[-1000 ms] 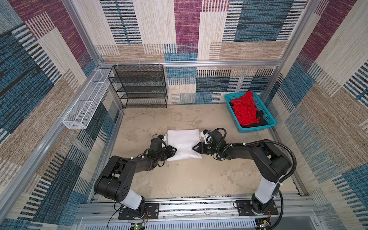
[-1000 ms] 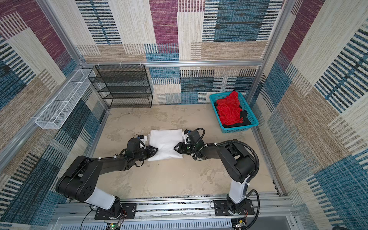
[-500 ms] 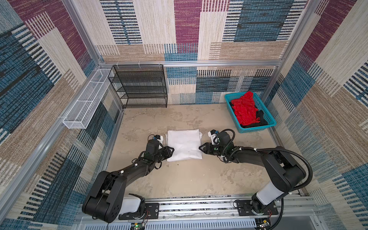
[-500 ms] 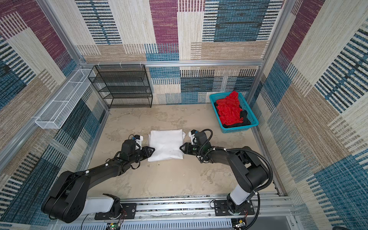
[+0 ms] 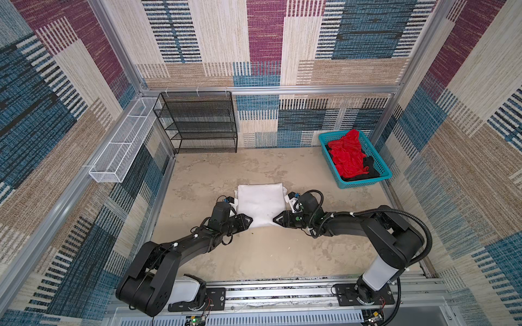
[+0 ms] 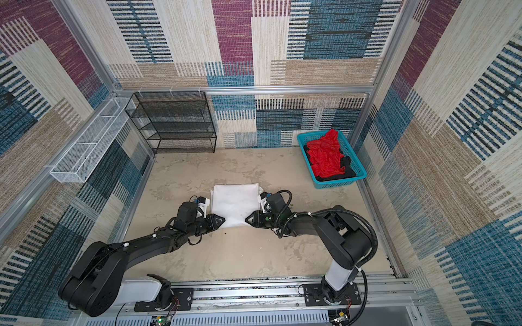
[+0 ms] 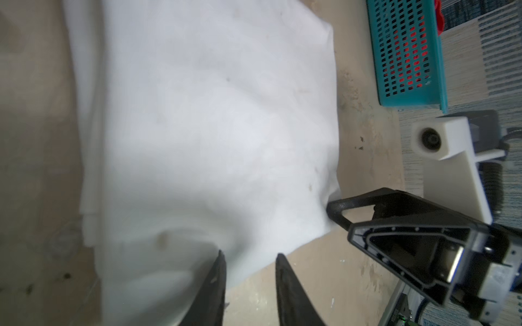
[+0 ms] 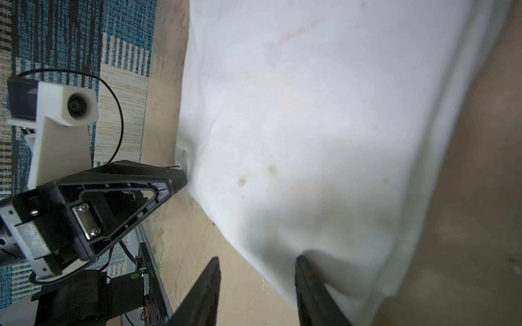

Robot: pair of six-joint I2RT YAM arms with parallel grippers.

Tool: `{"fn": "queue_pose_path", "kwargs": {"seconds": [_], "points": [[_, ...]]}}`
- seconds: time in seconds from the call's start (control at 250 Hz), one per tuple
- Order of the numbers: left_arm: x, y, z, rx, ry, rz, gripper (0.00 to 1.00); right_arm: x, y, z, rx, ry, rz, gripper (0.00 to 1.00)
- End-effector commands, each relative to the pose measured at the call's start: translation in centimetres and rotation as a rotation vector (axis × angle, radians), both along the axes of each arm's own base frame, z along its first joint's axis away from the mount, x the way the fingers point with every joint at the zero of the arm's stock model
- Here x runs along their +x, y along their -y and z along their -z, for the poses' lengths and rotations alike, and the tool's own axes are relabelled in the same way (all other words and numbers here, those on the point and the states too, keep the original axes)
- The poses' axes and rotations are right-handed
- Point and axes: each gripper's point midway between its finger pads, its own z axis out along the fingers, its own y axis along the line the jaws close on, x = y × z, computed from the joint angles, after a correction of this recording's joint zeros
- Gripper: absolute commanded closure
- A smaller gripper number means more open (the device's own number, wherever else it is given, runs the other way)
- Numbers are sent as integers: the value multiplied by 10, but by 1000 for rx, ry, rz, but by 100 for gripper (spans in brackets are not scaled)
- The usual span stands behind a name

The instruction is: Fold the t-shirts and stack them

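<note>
The white t-shirt (image 5: 260, 206) lies folded flat in the middle of the beige, mottled table (image 5: 254, 259), between my two arms. It is a soft, slightly puffy, nearly square pad. Its side edges run from the robot's base toward the back wall, and its far edge is straight and parallel to that wall. It is so close to square that I cannot call a clear long axis. In both top views its visible sides run about straight toward the near edge (image 6: 236, 204). Thin under-layers peek out along both sides, and the left wrist view shows them as stepped white edges. Up close the cotton is matte, with a few small brownish specks.

The left gripper (image 5: 250, 221) sits at the shirt's near-left corner and the right gripper (image 5: 274, 220) at its near-right corner, their black triangular tips pointing at each other. In the left wrist view the left gripper (image 7: 250, 259) has its jaws partly apart, with the shirt's edge lying between them. In the right wrist view the right gripper (image 8: 257, 262) also stands partly apart, with bare table showing in the gap and cloth against one finger. The fabric puckers where each tip meets it, but I cannot tell if either one actually pinches it.

The red t-shirt (image 5: 348, 158) lies crumpled on top of the black t-shirt (image 5: 370, 166) in the turquoise lattice basket (image 5: 364, 183) at the far right.
</note>
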Motion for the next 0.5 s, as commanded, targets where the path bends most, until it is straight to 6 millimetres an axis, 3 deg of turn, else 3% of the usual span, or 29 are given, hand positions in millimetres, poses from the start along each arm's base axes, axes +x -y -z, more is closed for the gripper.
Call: {"fn": "queue_pose_path", "kwargs": {"seconds": [0.0,0.168,0.292,0.408,0.496], "points": [[0,-6,10,18,11,-26,68,-2,5,13,-17,-34,18,55],[-14,-19,30,67,-36,-50,68,-8,31,28,-61,-69,69,55],[-23,-24,35,87,-58,-51,68,-8,45,28,-116,-54,89,55],[-25,-21,23,70,-42,-27,68,2,42,6,-119,5,82,55],[-23,-18,8,53,-15,-17,68,10,22,-26,-61,71,44,55]]}}
